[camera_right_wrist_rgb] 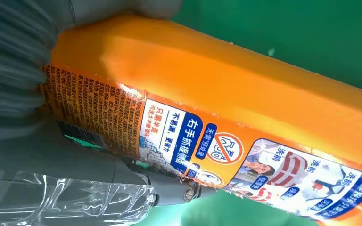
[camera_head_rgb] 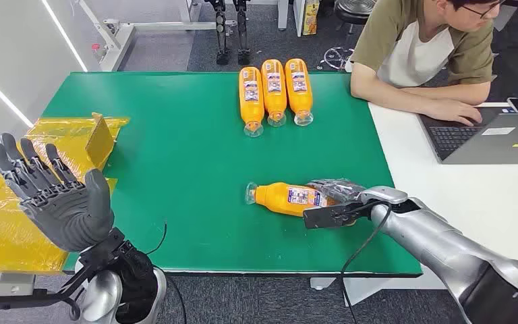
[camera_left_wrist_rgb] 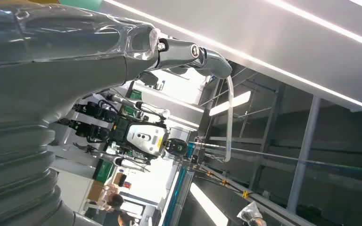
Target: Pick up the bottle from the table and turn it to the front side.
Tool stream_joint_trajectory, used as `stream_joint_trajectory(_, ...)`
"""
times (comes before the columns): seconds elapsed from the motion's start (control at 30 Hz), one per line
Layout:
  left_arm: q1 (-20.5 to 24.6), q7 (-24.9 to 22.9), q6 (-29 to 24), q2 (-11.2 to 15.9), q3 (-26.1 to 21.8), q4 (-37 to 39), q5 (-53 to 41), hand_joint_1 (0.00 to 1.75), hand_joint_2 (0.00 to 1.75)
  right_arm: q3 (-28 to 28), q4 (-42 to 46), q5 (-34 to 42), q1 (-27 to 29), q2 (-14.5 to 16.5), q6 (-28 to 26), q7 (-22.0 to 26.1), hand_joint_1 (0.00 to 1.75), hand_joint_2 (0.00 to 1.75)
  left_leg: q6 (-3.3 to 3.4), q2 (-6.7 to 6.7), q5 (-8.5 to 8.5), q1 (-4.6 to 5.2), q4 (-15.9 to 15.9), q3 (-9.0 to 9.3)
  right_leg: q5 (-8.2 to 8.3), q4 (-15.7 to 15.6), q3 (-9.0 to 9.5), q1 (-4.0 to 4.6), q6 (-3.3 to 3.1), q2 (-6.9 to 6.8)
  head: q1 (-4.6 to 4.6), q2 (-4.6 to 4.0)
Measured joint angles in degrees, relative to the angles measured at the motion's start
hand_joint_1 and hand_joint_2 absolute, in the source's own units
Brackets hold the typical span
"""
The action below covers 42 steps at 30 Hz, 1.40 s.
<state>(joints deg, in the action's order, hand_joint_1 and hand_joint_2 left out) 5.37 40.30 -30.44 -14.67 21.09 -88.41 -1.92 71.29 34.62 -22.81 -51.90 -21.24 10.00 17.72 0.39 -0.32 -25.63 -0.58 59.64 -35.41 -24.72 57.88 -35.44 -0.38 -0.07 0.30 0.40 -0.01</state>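
R robot hand (camera_head_rgb: 334, 196) grips orange bottle (camera_head_rgb: 286, 198) lying on green surface (camera_head_rgb: 175, 169); L robot hand (camera_head_rgb: 54, 196) raised, fingers spread, holding nothing.

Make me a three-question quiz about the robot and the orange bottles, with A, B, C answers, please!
1. Where is the bottle that the right hand grips?
A. lying on the green table
B. standing on the laptop
C. on the floor

2. How many bottles lie together in the row of three at the table's far side?
A. one
B. three
C. five

3. What is the left hand doing?
A. squeezing a bottle
B. typing
C. raised with its fingers spread, holding nothing

Answers:
1. A: in the head view the bottle lies on its side on the green surface with the right hand around its base end.
2. B: three orange bottles lie side by side there.
3. C: the palm is up and nothing is in it.
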Motion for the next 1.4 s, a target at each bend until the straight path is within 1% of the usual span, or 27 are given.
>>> stream_joint_trajectory(0.07,-0.1,0.0,0.0,0.0,0.0,0.0,0.0,0.00,1.75,-0.1,-0.3,0.1,0.4,0.4,-1.8,0.1,1.75,1.75,0.00,0.02,0.00,0.00,0.0,0.02,0.00,0.0,0.01,0.00,0.00,0.02,0.00,0.01)
stream_joint_trajectory(0.17,-0.2,0.0,0.1,0.0,0.0,0.0,0.0,0.00,1.75,-0.7,-1.0,0.5,1.6,1.5,-7.3,0.3,1.75,1.75,0.00,0.04,0.00,0.00,0.0,0.04,0.00,0.0,0.02,0.00,0.00,0.03,-0.01,0.01)
stream_joint_trajectory(0.3,-0.2,0.0,0.7,0.0,0.0,0.5,0.6,0.00,1.75,-2.5,-1.5,0.3,3.2,3.2,-12.1,0.2,1.75,1.75,0.00,0.07,0.00,0.00,0.0,0.06,0.00,0.0,0.02,0.00,0.00,0.05,0.00,0.01)
stream_joint_trajectory(0.37,0.1,0.0,2.4,0.0,0.0,1.9,0.8,0.00,1.75,-3.9,-1.7,-0.1,4.3,4.4,-14.9,0.6,1.75,1.75,-0.01,0.08,0.00,-0.01,0.0,0.07,0.00,0.0,0.02,0.01,0.00,0.05,0.00,0.01)
stream_joint_trajectory(0.43,0.8,0.0,5.3,0.0,0.0,4.3,0.7,0.00,1.75,-5.8,-1.8,-0.4,5.9,6.0,-18.9,1.4,1.75,1.75,-0.01,0.08,0.01,-0.01,0.0,0.06,0.01,0.0,0.01,0.01,-0.01,0.05,0.00,0.01)
stream_joint_trajectory(0.5,1.7,-0.1,8.2,-0.1,0.0,7.4,0.4,0.00,1.75,-8.3,-1.7,-0.5,7.8,8.1,-24.1,2.3,1.75,1.75,-0.02,0.08,0.01,-0.01,0.0,0.06,0.01,0.0,0.00,0.01,-0.01,0.05,0.00,0.00)
stream_joint_trajectory(0.57,2.8,-0.1,9.7,-0.4,0.0,11.1,-1.0,0.00,1.75,-11.6,-0.6,-1.2,10.1,10.2,-30.7,3.2,1.75,1.75,-0.02,0.05,0.01,-0.01,0.0,0.05,-0.01,0.0,-0.01,0.01,-0.02,0.03,0.00,0.01)
stream_joint_trajectory(0.67,4.5,-0.7,11.9,-0.9,0.0,17.4,-3.9,0.00,1.75,-17.6,3.8,-2.9,14.3,12.4,-39.7,5.2,1.75,1.75,-0.02,-0.01,0.01,-0.01,0.0,0.04,-0.05,0.0,-0.02,0.01,-0.05,0.00,0.01,0.01)
stream_joint_trajectory(0.73,5.4,-1.8,14.9,-1.2,0.1,21.2,-5.3,0.00,1.75,-21.5,7.5,-3.8,17.5,13.4,-43.2,7.1,1.75,1.75,-0.01,-0.01,0.00,-0.01,0.0,0.01,-0.08,0.0,-0.04,0.01,-0.06,0.00,0.00,0.01)
stream_joint_trajectory(0.8,6.2,-2.5,19.8,-1.3,0.5,24.7,-6.9,0.00,1.75,-24.6,10.9,-4.4,20.6,14.2,-45.4,9.6,1.75,1.75,0.00,-0.03,-0.01,-0.02,0.0,-0.04,-0.11,0.0,-0.06,0.00,-0.02,-0.01,-0.01,0.01)
stream_joint_trajectory(0.87,6.9,-2.4,25.8,-1.4,1.5,27.7,-8.3,0.00,1.75,-27.0,13.9,-4.9,23.2,15.0,-46.9,12.3,1.75,1.75,0.01,-0.03,-0.04,-0.02,0.0,-0.07,-0.15,0.0,-0.07,-0.01,0.03,-0.01,0.01,0.01)
stream_joint_trajectory(0.93,7.6,-2.1,29.1,-1.5,2.7,30.2,-9.2,0.00,1.75,-28.6,16.3,-5.4,25.5,16.0,-47.8,14.3,1.75,1.75,0.04,0.04,-0.08,0.00,0.0,-0.07,-0.15,0.0,-0.08,-0.03,0.04,0.06,0.01,0.01)
stream_joint_trajectory(1.0,8.1,-2.0,29.7,-1.6,3.3,32.1,-9.8,0.00,1.75,-29.5,18.1,-5.6,27.2,16.9,-48.0,15.1,1.75,1.75,0.06,0.10,-0.10,0.02,0.0,-0.06,-0.15,0.0,-0.10,-0.03,0.04,0.11,-0.02,0.01)
stream_joint_trajectory(1.13,8.9,-2.2,29.7,-1.9,3.5,33.8,-10.1,0.00,1.75,-30.1,19.8,-5.8,28.7,17.8,-47.1,15.2,1.75,1.75,0.07,0.02,-0.10,0.02,0.0,-0.07,-0.15,0.0,-0.10,-0.01,0.04,0.01,0.01,0.01)
stream_joint_trajectory(1.4,9.1,-2.4,29.9,-2.0,3.4,34.4,-10.2,0.00,1.75,-30.1,19.7,-6.3,29.2,18.8,-40.4,14.4,1.75,1.75,0.06,0.04,-0.09,0.02,0.0,-0.08,-0.15,0.0,-0.10,-0.01,0.03,0.03,-0.01,0.01)
